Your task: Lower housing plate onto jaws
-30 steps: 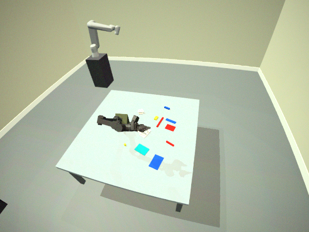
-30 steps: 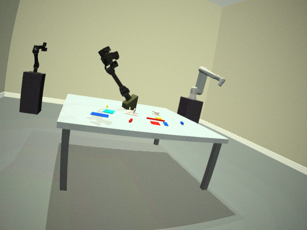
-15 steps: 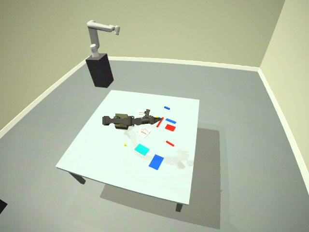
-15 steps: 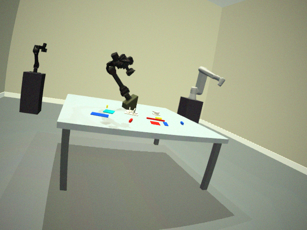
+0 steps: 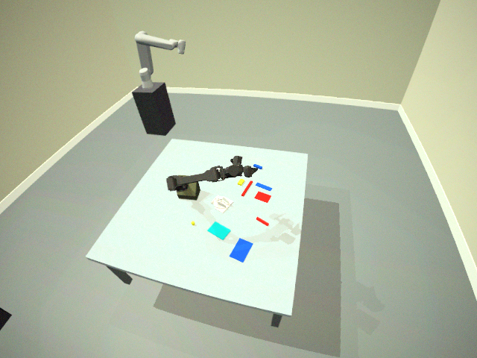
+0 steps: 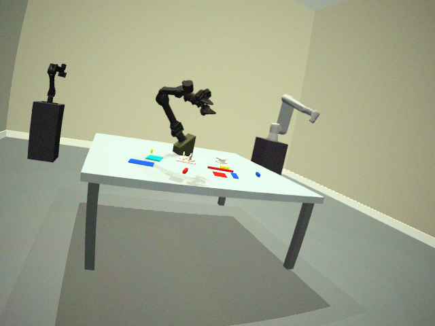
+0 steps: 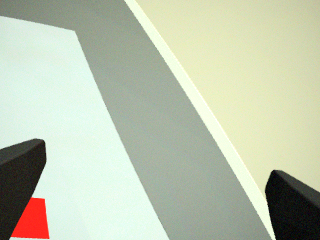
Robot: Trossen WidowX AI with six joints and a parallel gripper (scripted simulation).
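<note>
A white assembly (image 5: 222,203) (image 6: 185,160) with small upright parts lies on the table near the arm's base; its jaws and pins are too small to tell apart. A smaller white piece (image 6: 221,160), perhaps the housing plate, lies apart from it on the table; the arm hides it in the top view. My gripper (image 5: 256,169) (image 6: 213,108) (image 7: 159,168) is open and empty, high above the table. The wrist view shows neither white thing.
A long red bar (image 5: 247,188) (image 6: 220,169), a yellow block (image 5: 241,182), a red plate (image 5: 262,197) (image 7: 35,222) and two blue bars lie together on one side. A short red bar (image 5: 262,221), a cyan plate (image 5: 219,230) and a blue plate (image 5: 241,250) lie elsewhere.
</note>
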